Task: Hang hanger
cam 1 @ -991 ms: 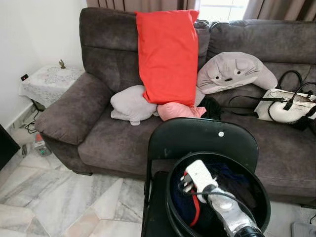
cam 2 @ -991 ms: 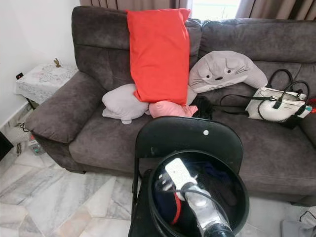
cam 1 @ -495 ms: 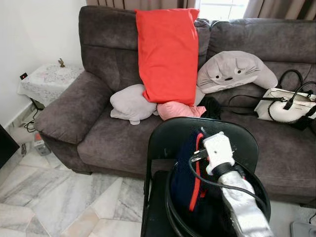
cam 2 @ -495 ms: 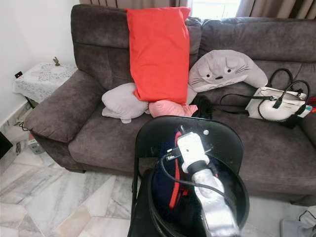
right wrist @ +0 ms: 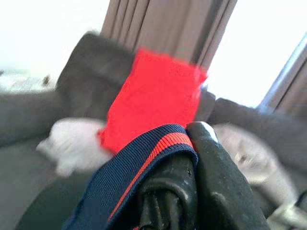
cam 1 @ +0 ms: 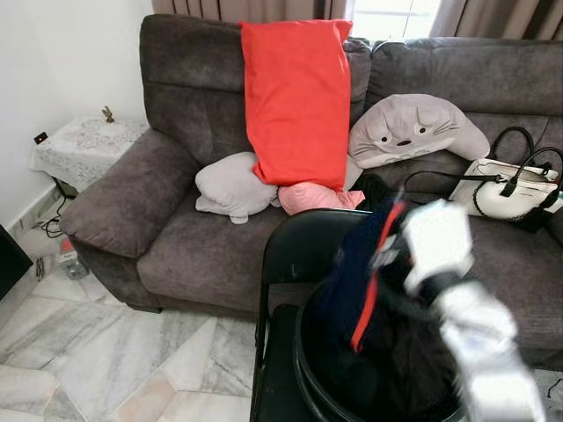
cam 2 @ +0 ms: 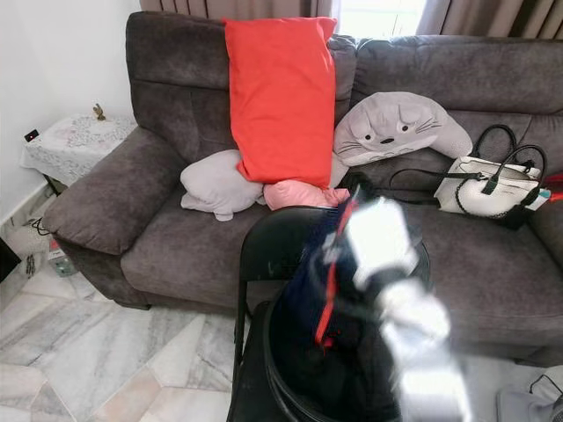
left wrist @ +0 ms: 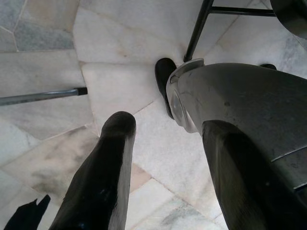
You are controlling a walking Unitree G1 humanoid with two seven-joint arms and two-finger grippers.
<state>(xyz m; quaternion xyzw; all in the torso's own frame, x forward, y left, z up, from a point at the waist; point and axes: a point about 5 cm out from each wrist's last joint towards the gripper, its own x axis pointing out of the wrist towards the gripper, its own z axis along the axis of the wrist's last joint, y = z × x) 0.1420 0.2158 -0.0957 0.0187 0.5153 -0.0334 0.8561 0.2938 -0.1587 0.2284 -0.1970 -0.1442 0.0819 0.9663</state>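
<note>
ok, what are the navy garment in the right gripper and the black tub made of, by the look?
Navy garment: ribbed knit fabric with a red stripe, matte; the weave shows in the right wrist view. Right gripper is clamped on it. Black tub: probably plastic, with a smooth, glossy rim.

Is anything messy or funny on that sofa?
A bit. The big red cushion stands on end, propped crookedly against the sofa back with its bottom on the pink cushion. A white handbag lies slumped on the seat with its straps sprawled out. Nothing looks spilled or broken.
</note>
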